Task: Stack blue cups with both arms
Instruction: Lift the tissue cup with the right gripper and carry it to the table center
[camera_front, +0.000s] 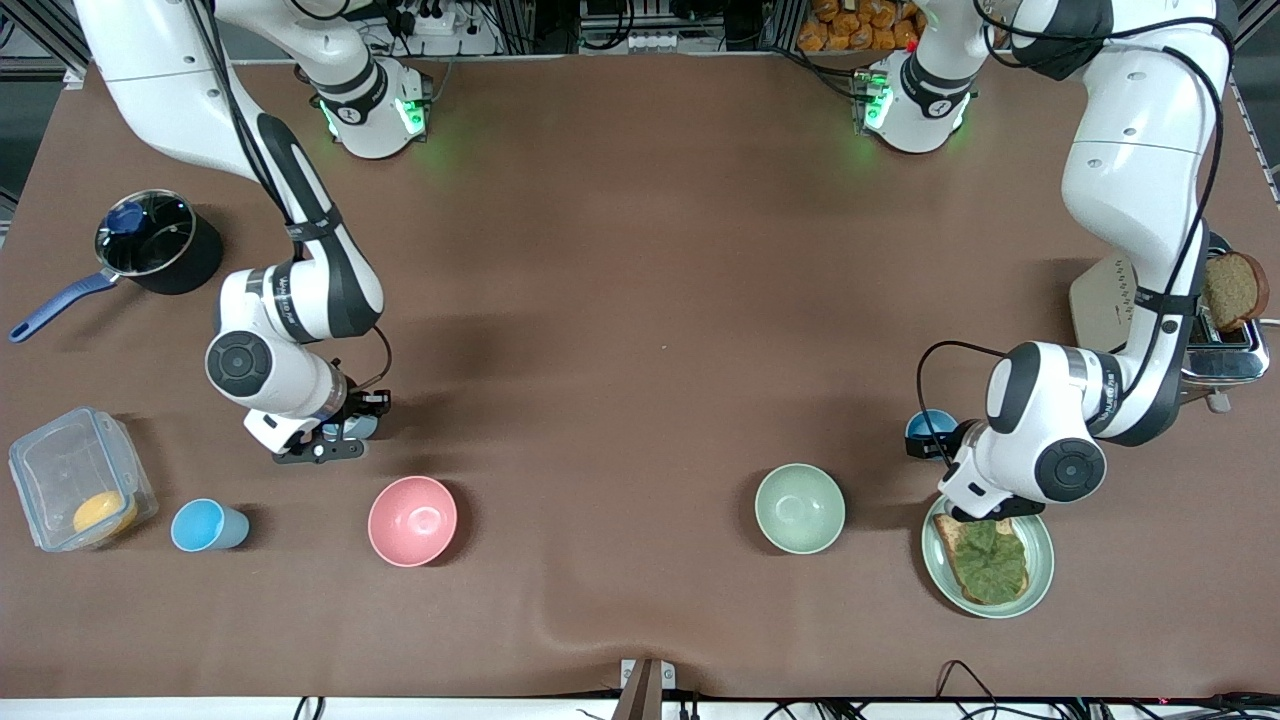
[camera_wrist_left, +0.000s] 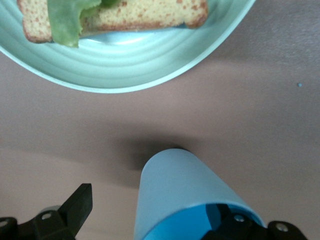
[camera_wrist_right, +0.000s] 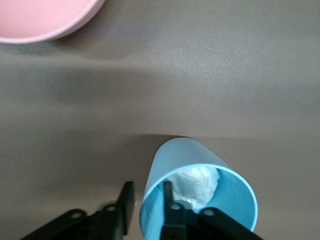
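Cup wall (camera_wrist_right: 190, 165) between right claw (camera_wrist_right: 148, 207) fingers, upright on table.

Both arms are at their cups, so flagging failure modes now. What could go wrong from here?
1. The white wad inside the paler cup at the right gripper may block nesting.
2. The open left gripper straddles the wall of the brighter cup; a rim pinch may tilt it toward the plate.

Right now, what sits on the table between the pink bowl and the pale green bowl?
Nothing: in the front view only bare brown tablecloth runs from the pink bowl to the pale green bowl.
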